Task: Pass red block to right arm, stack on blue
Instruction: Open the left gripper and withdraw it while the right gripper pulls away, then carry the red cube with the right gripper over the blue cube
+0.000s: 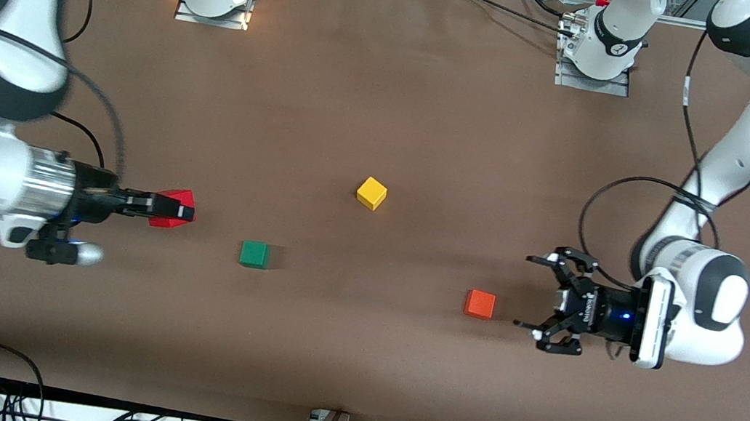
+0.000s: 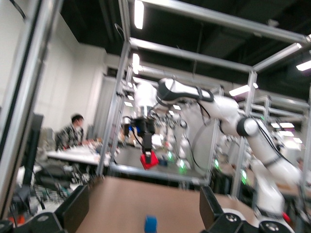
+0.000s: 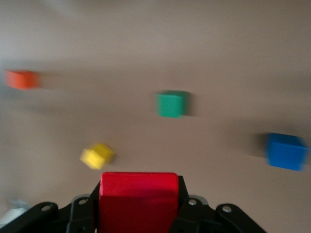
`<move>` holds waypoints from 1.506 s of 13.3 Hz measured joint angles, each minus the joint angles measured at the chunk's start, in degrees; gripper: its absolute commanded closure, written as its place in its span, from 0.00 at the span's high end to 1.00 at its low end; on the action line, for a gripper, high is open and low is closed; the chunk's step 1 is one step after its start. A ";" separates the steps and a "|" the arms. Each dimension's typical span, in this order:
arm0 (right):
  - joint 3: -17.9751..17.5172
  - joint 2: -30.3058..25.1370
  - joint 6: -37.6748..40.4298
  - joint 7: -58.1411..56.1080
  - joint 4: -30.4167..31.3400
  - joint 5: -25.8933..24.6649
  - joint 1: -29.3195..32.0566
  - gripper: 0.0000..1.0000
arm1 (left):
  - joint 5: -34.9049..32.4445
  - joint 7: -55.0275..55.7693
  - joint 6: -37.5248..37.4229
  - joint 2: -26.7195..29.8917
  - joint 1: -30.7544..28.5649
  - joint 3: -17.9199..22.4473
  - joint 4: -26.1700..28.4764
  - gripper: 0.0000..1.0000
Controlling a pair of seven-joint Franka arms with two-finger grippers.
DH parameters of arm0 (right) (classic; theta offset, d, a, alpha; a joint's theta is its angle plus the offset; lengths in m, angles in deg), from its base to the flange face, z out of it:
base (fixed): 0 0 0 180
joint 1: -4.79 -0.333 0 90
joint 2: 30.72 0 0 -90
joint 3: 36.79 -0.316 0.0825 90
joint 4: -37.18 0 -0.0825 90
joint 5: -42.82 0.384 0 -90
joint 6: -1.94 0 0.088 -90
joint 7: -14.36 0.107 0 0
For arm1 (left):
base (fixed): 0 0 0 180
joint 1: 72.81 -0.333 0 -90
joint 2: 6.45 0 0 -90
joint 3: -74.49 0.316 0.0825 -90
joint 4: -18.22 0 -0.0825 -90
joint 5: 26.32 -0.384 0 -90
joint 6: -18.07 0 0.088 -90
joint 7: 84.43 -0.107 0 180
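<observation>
My right gripper (image 1: 180,211) is shut on the red block (image 1: 171,207), held above the table toward the right arm's end. In the right wrist view the red block (image 3: 138,194) fills the space between the jaws. The blue cube (image 3: 286,151) lies on the table apart from it and does not show in the front view. My left gripper (image 1: 541,294) is open and holds nothing, over the table, well above the orange cube. The left wrist view shows the blue cube (image 2: 151,224) on the table between its open fingers (image 2: 73,208), with the red block (image 2: 149,159) farther off in the right gripper.
A green cube (image 1: 254,254) lies well below the held red block. A yellow cube (image 1: 371,193) sits mid-table, and an orange cube (image 1: 480,304) lies well below the left gripper's fingertips. The brown table (image 1: 391,95) spans the scene; cables run along its near edge.
</observation>
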 measured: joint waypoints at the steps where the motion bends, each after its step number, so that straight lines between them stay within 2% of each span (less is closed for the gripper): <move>1: -0.04 0.06 -0.72 -0.48 2.16 -4.96 -0.96 0.00 | -3.82 -0.23 -1.68 0.04 -0.72 1.45 -0.10 1.00; 4: -0.07 0.13 -5.18 -1.49 7.85 -16.28 -2.06 0.00 | -19.69 -0.73 -4.78 0.47 -4.34 4.96 -0.62 1.00; 6: -0.01 -0.33 -9.10 -2.13 11.84 -20.47 -1.97 0.00 | -27.50 -0.82 -5.11 0.61 -8.51 5.48 -0.98 1.00; 8: 0.08 -2.34 -16.33 -2.32 18.98 -23.21 -1.95 0.00 | -35.46 2.11 -5.11 2.29 -10.97 6.61 -3.49 1.00; 11: 0.24 -6.86 -26.33 -2.36 30.78 -24.60 -1.94 0.00 | -49.99 13.29 -5.23 9.21 -11.12 8.11 -8.10 1.00; 15: 1.63 -11.60 -34.20 -2.43 41.06 -24.74 -1.91 0.00 | -60.04 26.50 -5.40 17.76 -10.72 11.67 -8.47 1.00; 20: 4.94 -17.78 -45.43 -2.36 54.96 -24.74 -1.82 0.00 | -71.10 34.40 -5.57 24.67 -10.49 12.27 -8.62 1.00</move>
